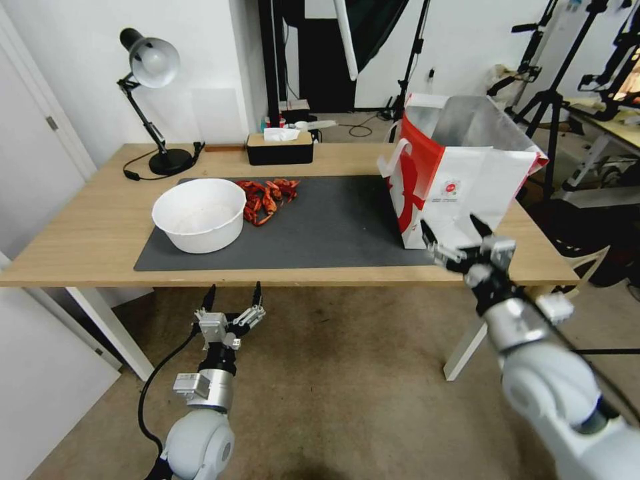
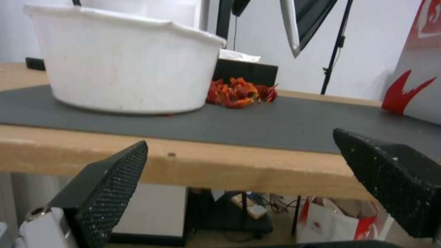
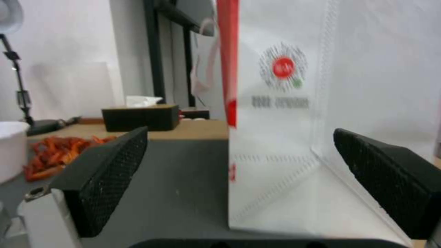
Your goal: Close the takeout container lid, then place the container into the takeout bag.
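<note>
A desk lamp (image 1: 152, 67) stands at the table's (image 1: 87, 233) far left. On the grey mat (image 1: 333, 227) a white bowl (image 1: 199, 215) holds nothing that can be made out, with red crayfish (image 1: 268, 196) just beside it and a black tissue box (image 1: 279, 148) behind. The takeout bag (image 1: 460, 173) stands upright and open at the right; its contents are hidden. Below the table edge, the left gripper (image 1: 232, 297) hangs with fingers spread, empty. The right gripper (image 1: 453, 233), fingers wide apart, holds nothing near the bag's front.

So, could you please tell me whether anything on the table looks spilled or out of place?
Yes: a heap of red crayfish lies loose on the dark mat, just beside the white bowl rather than in it, as if spilled. The takeout bag stands upright and open.
</note>
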Available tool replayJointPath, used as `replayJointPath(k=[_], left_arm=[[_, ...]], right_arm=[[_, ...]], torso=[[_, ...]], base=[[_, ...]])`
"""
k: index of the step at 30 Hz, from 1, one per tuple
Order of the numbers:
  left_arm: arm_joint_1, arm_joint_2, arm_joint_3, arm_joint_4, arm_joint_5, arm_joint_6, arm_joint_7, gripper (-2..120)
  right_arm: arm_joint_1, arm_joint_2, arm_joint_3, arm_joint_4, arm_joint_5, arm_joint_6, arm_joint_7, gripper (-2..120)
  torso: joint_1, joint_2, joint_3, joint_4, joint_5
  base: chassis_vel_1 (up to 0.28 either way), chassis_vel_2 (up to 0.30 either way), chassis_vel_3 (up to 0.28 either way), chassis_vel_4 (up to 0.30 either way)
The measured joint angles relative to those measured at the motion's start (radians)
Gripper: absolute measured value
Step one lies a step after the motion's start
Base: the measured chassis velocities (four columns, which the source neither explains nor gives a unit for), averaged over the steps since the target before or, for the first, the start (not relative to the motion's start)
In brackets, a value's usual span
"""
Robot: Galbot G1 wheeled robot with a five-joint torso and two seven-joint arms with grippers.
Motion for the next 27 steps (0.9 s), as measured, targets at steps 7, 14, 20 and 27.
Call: replayJointPath(k=[7, 14, 20, 27], left_arm=[[0.020, 0.000, -0.002, 0.008, -0.001, 0.001, 0.008, 100], [0.030, 0.005, -0.007, 0.008, -0.004, 0.001, 0.010, 100], [0.050, -0.006, -0.018, 0.010, -0.004, -0.011, 0.021, 100], [0.056, -0.010, -0.018, 0.012, -0.002, -0.018, 0.024, 100]], right_arm=[[-0.072, 0.072, -0.015, -0.033, -0.077, 0.052, 0.013, 100], [-0.108, 0.111, -0.028, -0.049, -0.107, 0.070, 0.018, 100], [-0.137, 0.132, -0.044, -0.070, -0.124, 0.091, 0.014, 100], [-0.138, 0.133, -0.046, -0.072, -0.118, 0.090, 0.012, 100]], torso=[[0.000, 0.000, 0.000, 0.0000, 0.0000], [0.000, 0.000, 0.000, 0.0000, 0.0002], [0.000, 0.000, 0.000, 0.0000, 0.0001], [0.000, 0.000, 0.000, 0.0000, 0.0002]], base=[[0.000, 0.000, 0.000, 0.000], [0.000, 0.000, 0.000, 0.000], [0.000, 0.000, 0.000, 0.000], [0.000, 0.000, 0.000, 0.000]])
